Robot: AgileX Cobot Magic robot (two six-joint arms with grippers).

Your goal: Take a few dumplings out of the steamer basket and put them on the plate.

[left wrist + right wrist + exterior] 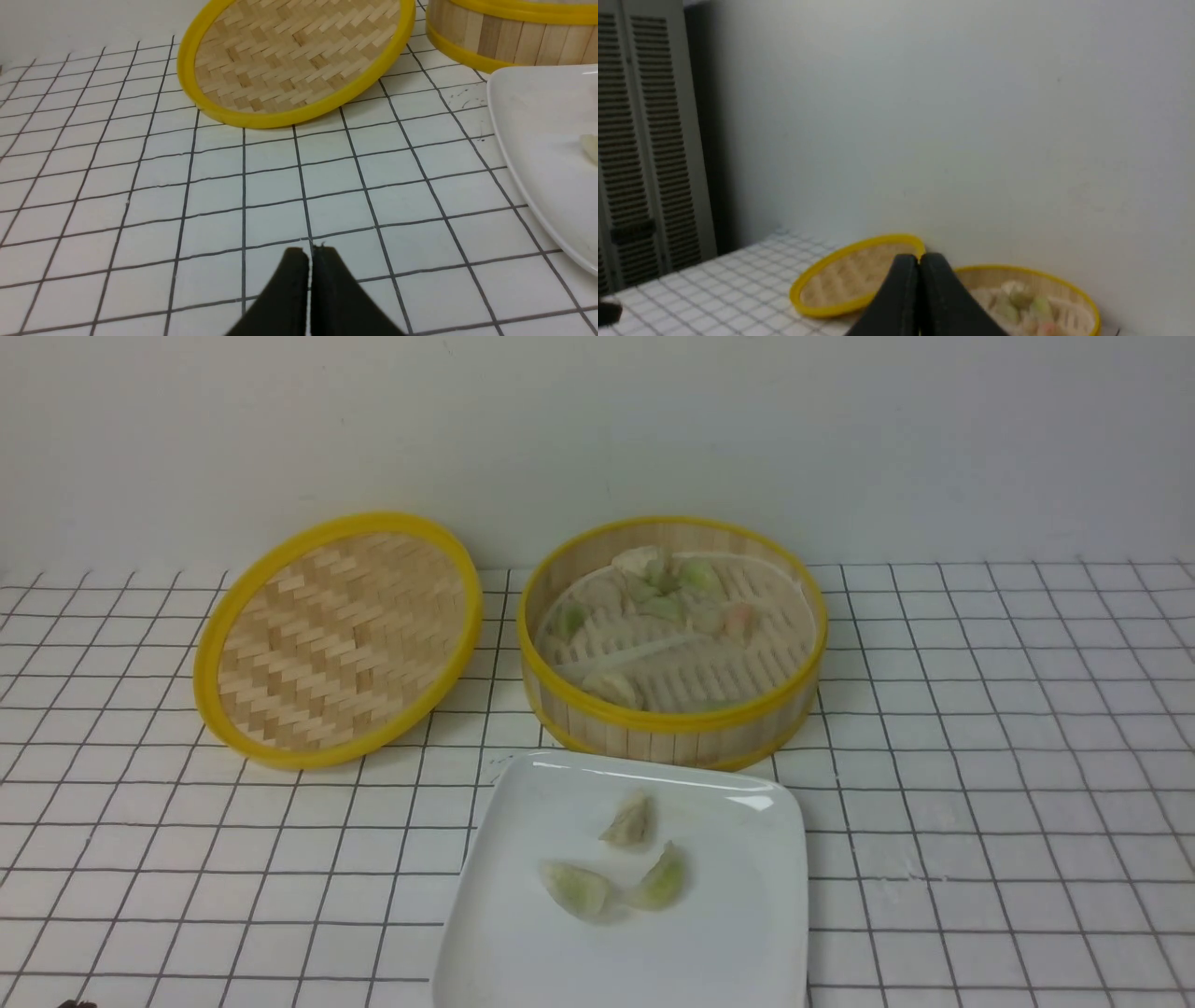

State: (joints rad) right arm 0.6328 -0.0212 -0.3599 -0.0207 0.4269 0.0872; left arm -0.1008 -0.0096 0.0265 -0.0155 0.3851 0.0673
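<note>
A white gridded tabletop point(980, 784) runs back to a plain wall. Nearest, the plate point(747, 933) carries 3 dumplings point(627, 821). Behind it, the steamer basket point(672, 714) holds more (mostly toward its far side), the lid point(336, 639) leaning on its left. Left gripper point(310, 254) and right gripper point(919, 261): pinched together, empty.

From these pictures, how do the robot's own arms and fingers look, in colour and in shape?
Only the finger ends show, in the two wrist views. The left gripper has two matte black fingers, wide at the base and narrowing to blunt, squared tips. The right gripper has the same black, tapering fingers, with faint stippling along the inner edge. No cables, markings or arm links are visible.
</note>
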